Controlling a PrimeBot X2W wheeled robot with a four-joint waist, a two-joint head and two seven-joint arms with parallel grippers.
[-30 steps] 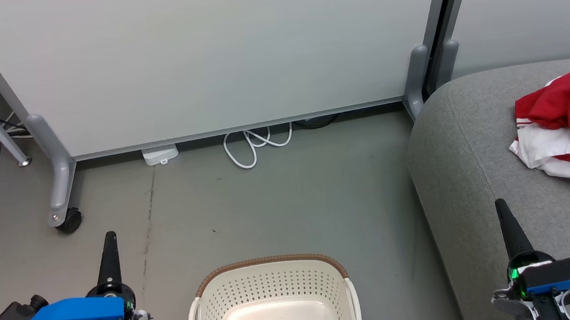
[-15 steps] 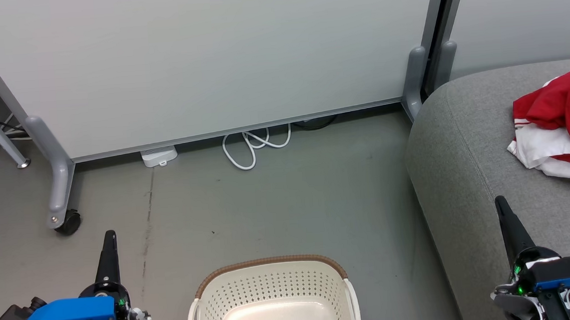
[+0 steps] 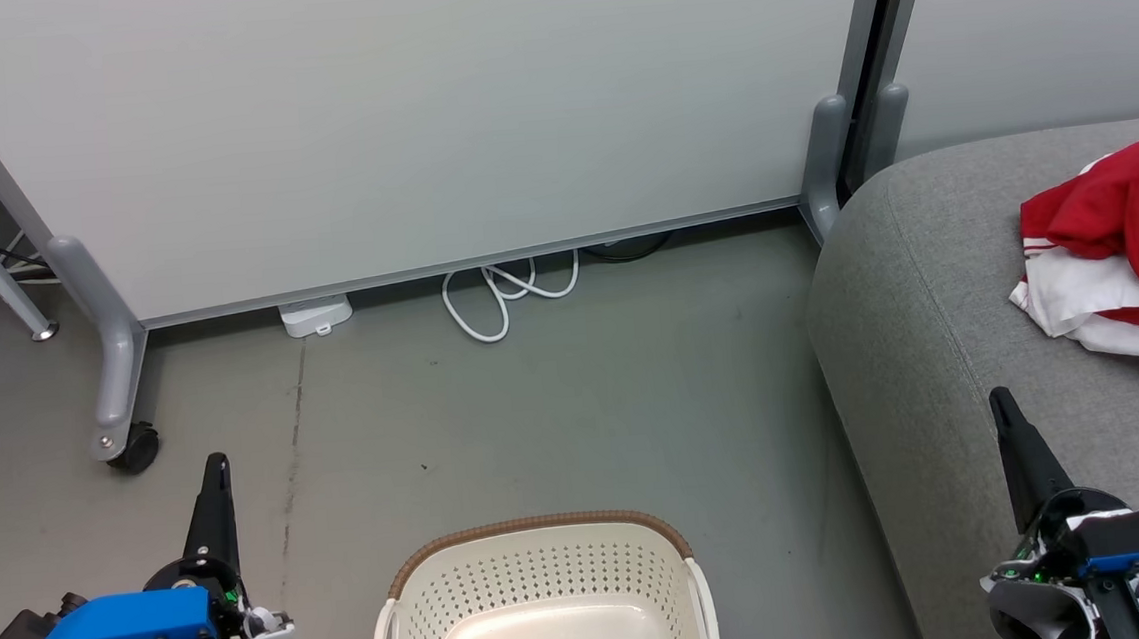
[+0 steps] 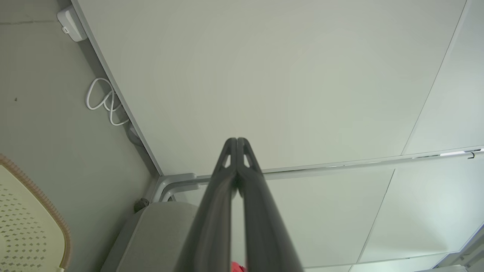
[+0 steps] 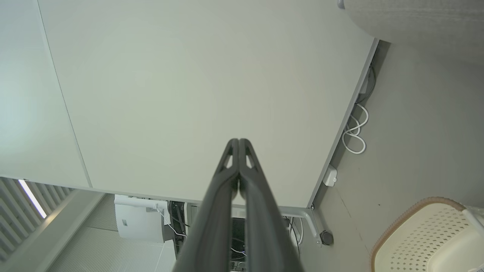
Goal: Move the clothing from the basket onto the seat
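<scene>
The red and white clothing (image 3: pixel 1122 266) lies heaped on the grey seat (image 3: pixel 931 334) at the right edge of the head view. On the floor at the bottom centre stands the cream basket (image 3: pixel 547 602) with its brown rim, and its inside holds nothing but a label. My left gripper (image 3: pixel 216 464) is shut at the lower left, left of the basket, holding nothing. At the lower right my right gripper (image 3: pixel 999 398) is shut over the seat's front part, also holding nothing. In each wrist view the fingers (image 4: pixel 237 143) (image 5: pixel 239 144) are pressed together. The basket rim (image 5: pixel 416 206) shows in the right wrist view.
A pale partition wall on grey wheeled feet (image 3: pixel 118 391) stands behind the basket. A coiled white cable (image 3: pixel 503 294) and a white power block (image 3: pixel 314 315) lie at its base. Bare grey floor (image 3: pixel 586 419) lies between basket, partition and seat.
The whole head view has shifted slightly, so the camera moved. Both grippers sit a little higher in the picture; they stay shut.
</scene>
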